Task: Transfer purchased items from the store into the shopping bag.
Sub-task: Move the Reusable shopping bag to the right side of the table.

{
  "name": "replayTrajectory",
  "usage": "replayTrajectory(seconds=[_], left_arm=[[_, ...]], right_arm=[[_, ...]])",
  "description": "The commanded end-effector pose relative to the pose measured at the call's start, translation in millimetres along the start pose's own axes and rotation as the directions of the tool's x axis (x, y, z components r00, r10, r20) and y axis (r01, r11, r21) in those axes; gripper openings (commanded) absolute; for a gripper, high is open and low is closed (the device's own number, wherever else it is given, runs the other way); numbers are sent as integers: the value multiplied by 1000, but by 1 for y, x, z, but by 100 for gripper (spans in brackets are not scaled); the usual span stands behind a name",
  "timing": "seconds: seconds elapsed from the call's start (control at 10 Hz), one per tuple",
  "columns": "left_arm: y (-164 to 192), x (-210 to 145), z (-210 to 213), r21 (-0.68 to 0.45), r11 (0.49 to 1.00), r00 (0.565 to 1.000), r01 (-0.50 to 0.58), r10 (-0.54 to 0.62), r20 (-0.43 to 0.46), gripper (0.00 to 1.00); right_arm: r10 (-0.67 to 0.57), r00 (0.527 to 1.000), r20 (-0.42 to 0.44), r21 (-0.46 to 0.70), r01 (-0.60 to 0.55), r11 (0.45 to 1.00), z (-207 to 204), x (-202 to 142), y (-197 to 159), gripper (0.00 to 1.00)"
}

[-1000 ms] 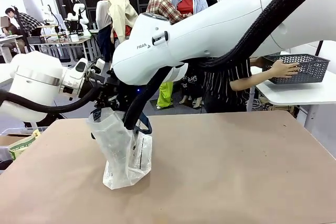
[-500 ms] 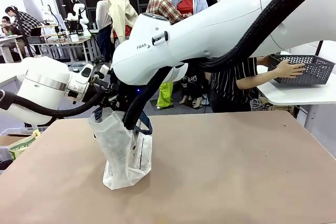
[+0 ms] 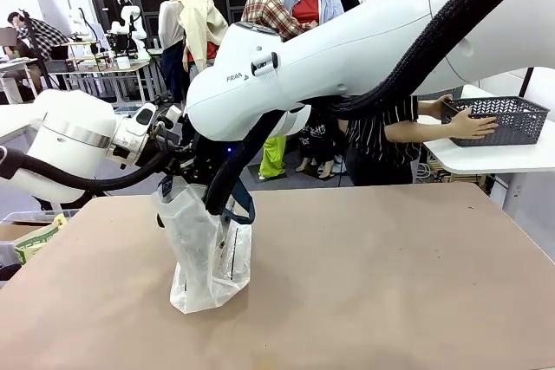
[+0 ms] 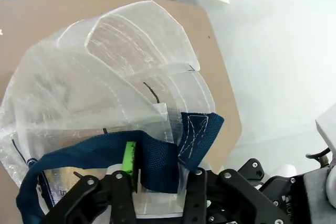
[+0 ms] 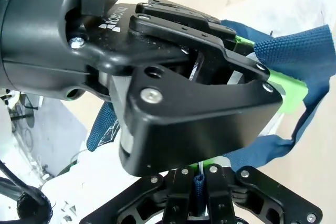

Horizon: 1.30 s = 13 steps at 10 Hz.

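2 grippers pinch the shopping bag point(image 3: 208, 253) upright on the table point(image 3: 390, 275): left gripper point(image 4: 157, 182) and right gripper point(image 5: 198, 195) each clenched on a blue handle point(image 4: 157, 156). Since 1 second ago, the person's hand point(image 3: 473, 125) has stayed on the grey basket at the far table.

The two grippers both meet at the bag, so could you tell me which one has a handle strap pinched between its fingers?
Both do. The left gripper clamps the bag's dark blue strap where it joins the plastic; the right gripper pinches a strap edge-on.
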State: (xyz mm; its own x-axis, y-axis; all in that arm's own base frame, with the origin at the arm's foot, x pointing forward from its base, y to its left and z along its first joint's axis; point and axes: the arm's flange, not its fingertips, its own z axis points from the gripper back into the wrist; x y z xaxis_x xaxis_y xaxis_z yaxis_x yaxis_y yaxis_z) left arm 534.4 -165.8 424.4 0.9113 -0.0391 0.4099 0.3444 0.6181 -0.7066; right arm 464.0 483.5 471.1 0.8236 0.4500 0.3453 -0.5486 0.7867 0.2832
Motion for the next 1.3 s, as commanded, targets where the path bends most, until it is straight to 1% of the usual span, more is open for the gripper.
replayTrajectory(seconds=[0.0, 0.5, 1.0, 1.1, 1.2], left_arm=[[0, 3, -3, 24, 1000, 1000, -7, 8, -24, 0], [0, 3, -4, 40, 999, 999, -9, 11, -37, 0], [0, 2, -8, 81, 997, 999, 7, -3, -48, 0], [0, 1, -10, 104, 995, 999, 3, 3, -51, 0], [0, 0, -11, 114, 993, 998, 8, -2, -56, 0]], right_arm=[[-6, 1000, -2, 23, 6, 1000, 2, 3, 3, 0], [-25, 1000, 8, 13, 25, 1000, 3, 2, 1, 0], [-29, 999, 17, 15, 29, 999, 4, 0, 0, 0], [-29, 1000, 8, 16, 29, 999, 5, 0, 0, 10], [-31, 999, 6, 16, 31, 999, 6, -1, 0, 30]])
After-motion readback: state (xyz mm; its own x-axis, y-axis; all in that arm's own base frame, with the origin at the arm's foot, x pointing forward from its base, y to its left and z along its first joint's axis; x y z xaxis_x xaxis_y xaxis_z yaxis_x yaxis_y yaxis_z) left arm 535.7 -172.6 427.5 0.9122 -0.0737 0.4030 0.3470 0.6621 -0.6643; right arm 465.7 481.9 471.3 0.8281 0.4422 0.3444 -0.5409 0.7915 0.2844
